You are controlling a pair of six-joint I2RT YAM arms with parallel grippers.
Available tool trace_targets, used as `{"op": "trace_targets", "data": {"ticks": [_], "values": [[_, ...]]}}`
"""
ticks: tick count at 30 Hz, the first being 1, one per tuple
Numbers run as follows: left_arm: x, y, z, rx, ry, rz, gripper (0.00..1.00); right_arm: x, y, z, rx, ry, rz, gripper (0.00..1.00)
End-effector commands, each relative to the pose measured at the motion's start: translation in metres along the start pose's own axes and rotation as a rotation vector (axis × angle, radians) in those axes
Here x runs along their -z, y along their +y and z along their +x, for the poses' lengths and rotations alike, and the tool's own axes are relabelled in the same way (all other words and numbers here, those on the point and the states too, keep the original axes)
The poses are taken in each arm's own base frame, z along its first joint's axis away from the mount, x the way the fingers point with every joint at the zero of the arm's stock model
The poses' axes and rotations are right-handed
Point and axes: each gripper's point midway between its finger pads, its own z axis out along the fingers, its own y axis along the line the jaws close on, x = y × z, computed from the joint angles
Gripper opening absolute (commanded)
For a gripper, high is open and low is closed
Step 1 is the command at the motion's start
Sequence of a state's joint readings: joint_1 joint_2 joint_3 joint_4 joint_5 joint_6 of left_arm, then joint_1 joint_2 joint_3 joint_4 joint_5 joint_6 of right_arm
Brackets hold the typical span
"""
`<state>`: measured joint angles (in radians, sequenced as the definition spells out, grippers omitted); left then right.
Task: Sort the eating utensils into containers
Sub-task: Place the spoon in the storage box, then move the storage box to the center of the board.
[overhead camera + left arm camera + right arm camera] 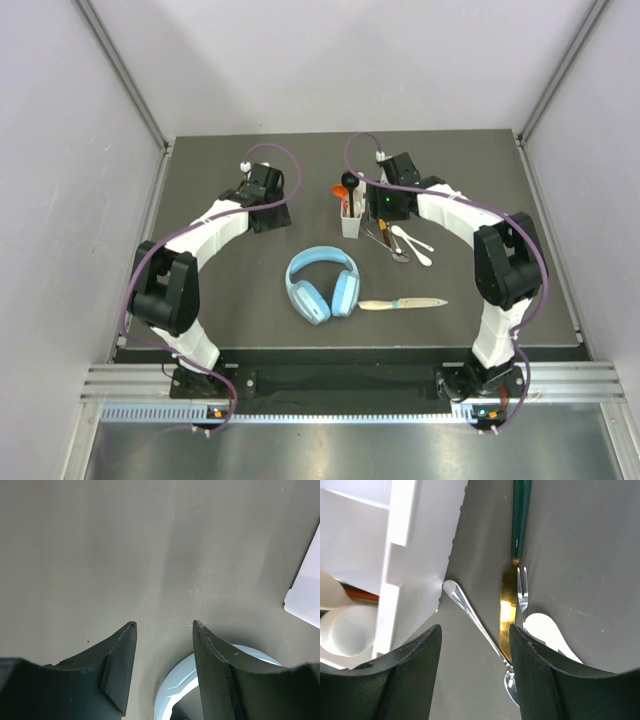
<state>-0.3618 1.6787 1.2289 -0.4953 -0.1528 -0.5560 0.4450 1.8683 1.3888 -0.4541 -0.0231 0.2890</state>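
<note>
The white caddy stands mid-table with an orange-red spoon and a black scoop sticking out of it. My right gripper hovers just right of it, open and empty. In the right wrist view the right gripper straddles a silver spoon lying against the caddy wall. Beside that spoon lie a gold-bladed, green-handled knife, a fork and a white spoon. A wooden-handled knife lies nearer the front. My left gripper is open over bare table.
Light-blue headphones lie in the middle front of the dark mat. More white spoons lie right of the caddy. A white spoon bowl rests inside the caddy. Grey walls enclose the table on three sides.
</note>
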Motion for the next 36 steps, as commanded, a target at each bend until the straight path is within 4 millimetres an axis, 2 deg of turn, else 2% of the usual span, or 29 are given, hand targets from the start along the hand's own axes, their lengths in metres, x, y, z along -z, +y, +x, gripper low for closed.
{"op": "trace_targets", "data": {"ticks": [1, 9, 22, 32, 36], "values": [[0.005, -0.004, -0.011, 0.009, -0.025, 0.009, 0.54, 0.013, 0.01, -0.007, -0.009, -0.036, -0.036, 0.57], [0.005, 0.001, -0.003, 0.01, -0.016, 0.001, 0.54, 0.005, 0.013, 0.009, -0.023, 0.005, -0.064, 0.57], [0.004, -0.001, -0.004, 0.01, -0.01, 0.004, 0.54, -0.001, 0.019, 0.027, -0.032, 0.053, -0.111, 0.57], [0.002, 0.0, -0.003, -0.001, -0.004, -0.004, 0.54, -0.014, 0.028, 0.013, -0.052, 0.048, -0.135, 0.57], [0.002, 0.001, -0.003, -0.002, -0.001, -0.008, 0.54, -0.025, 0.03, 0.014, -0.053, 0.069, -0.134, 0.57]]}}
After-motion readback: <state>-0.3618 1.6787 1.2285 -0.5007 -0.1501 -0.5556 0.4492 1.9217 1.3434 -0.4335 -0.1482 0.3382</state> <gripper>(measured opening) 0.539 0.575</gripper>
